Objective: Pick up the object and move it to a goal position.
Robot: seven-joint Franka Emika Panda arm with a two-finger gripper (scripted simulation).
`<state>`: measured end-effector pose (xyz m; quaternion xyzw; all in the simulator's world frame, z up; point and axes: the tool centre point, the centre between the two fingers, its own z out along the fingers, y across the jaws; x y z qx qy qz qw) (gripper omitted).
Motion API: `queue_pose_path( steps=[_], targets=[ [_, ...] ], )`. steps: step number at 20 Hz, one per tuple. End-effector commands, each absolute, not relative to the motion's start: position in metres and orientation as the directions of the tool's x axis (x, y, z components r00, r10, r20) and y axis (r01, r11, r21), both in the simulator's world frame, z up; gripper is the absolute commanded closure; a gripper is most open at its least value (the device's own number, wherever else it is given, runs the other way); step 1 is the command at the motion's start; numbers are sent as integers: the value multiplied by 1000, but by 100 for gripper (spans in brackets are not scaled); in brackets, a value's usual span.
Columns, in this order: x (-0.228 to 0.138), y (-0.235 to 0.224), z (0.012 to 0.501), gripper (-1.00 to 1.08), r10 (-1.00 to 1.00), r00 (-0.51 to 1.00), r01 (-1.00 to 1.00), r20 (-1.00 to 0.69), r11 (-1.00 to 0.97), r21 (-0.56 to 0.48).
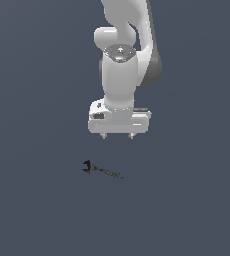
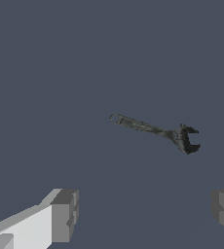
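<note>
Lying flat on the plain dark blue-grey floor point(image 1: 37, 210): a small, thin, dark grey-black metal wrench point(image 1: 102, 170), free and untouched. Sits a little below the white robot gripper point(image 1: 118, 135) in the exterior view, and slightly toward the exterior view's left of it. Not touching the gripper at all, with bare floor between.

Seen from the exterior view: only a tiny dark shape, head at the exterior view's left end, slim handle slanting off to the exterior view's right. Hard to make out any detail there. Shows the lower part of the bent white arm point(image 1: 119, 75) hanging down over the floor, though, which the wrist view does not.

Seen from the wrist view: much bigger and clearer wrench point(image 2: 155, 131). Forked head with two short prongs at one end, a small ring hole at the other end of the straight handle. Dull, slightly speckled metal. Two grey fingertips point(image 2: 65, 216) poke in at the edge, far apart, with nothing between them. Jaws spread wide, gripper point(image 2: 145, 211) holding nothing.

Nothing else around the wrench, just floor. Nothing blocking it in either view.
</note>
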<state>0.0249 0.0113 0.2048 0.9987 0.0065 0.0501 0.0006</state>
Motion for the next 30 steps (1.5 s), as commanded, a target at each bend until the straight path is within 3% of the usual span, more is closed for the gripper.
queue_pose_path(
  steps=[1,10,30],
  targets=[
    [25,11,205,-92,13,995,13,100,-1000,2],
    [22,43,213,-92,84,991,83,101,-996,14],
    [39,25,187,-92,283,956,281,75,-959,37]
  ],
)
